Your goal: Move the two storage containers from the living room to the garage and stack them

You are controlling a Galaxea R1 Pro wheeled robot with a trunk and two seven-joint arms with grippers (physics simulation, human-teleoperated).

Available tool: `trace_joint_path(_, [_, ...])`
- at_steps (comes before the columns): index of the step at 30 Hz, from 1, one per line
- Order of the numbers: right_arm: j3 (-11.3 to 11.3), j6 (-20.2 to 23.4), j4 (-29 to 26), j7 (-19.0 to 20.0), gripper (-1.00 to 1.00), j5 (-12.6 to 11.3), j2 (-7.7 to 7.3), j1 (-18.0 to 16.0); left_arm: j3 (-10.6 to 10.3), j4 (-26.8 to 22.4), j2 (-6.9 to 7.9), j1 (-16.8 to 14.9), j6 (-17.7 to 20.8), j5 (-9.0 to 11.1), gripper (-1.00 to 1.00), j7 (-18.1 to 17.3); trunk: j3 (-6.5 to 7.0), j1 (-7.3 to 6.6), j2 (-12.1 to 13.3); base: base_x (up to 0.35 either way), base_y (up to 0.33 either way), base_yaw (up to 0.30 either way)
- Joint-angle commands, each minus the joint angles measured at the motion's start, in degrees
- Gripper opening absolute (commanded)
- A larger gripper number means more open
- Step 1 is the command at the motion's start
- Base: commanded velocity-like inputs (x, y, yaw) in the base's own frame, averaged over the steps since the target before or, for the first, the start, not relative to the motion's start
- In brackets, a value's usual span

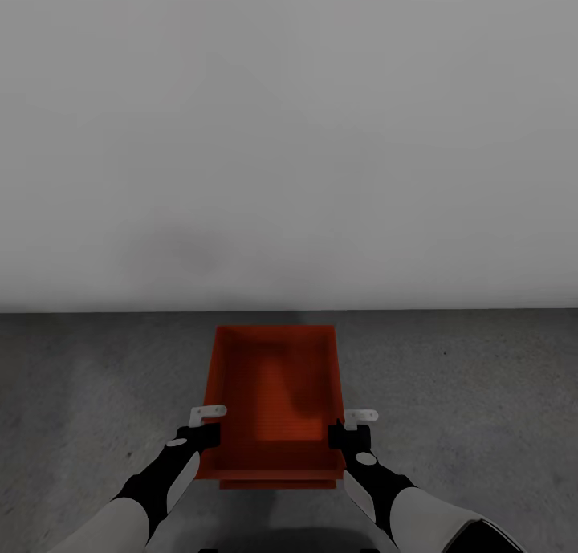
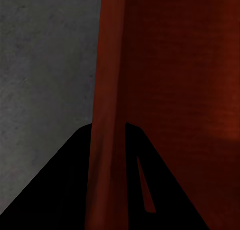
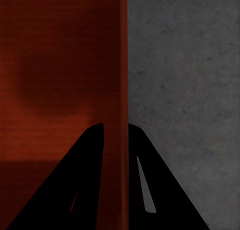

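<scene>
Markings: we read no writing on the storage container [image 1: 273,392], an orange-red open bin over the dark grey floor [image 1: 482,392], its far end near the white wall [image 1: 289,136]. Bare concrete lies open on both sides. Both arms reach forward and down. We find the left gripper [image 1: 205,437] pinching the left wall and the right gripper [image 1: 345,437] pinching the right wall.

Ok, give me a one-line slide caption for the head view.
Both grippers, left and right, clamp the side walls of an orange-red bin above grey concrete floor facing a white wall.
</scene>
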Motion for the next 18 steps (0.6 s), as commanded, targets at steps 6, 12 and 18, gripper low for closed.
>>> trace_joint_path(6, [-1.8, -0.4, 2.8, -0.1, -1.0, -1.1, -0.22, 0.0, 0.3, -0.3, 0.85, 0.0, 0.4, -0.4, -1.0, 0.8, -0.03, 0.0, 0.0, 0.0, 0.0, 0.0])
trace_joint_path(12, [-1.8, -0.4, 2.8, -0.1, -1.0, -1.1, -0.22, 0.0, 0.3, -0.3, 0.78, 0.0, 0.4, -0.4, -1.0, 0.8, -0.03, 0.0, 0.0, 0.0, 0.0, 0.0])
trace_joint_path(18, [-1.8, -0.4, 2.8, -0.1, -1.0, -1.1, -0.22, 0.0, 0.3, -0.3, 0.77, 0.0, 0.4, -0.4, -1.0, 0.8, -0.03, 0.0, 0.0, 0.0, 0.0, 0.0])
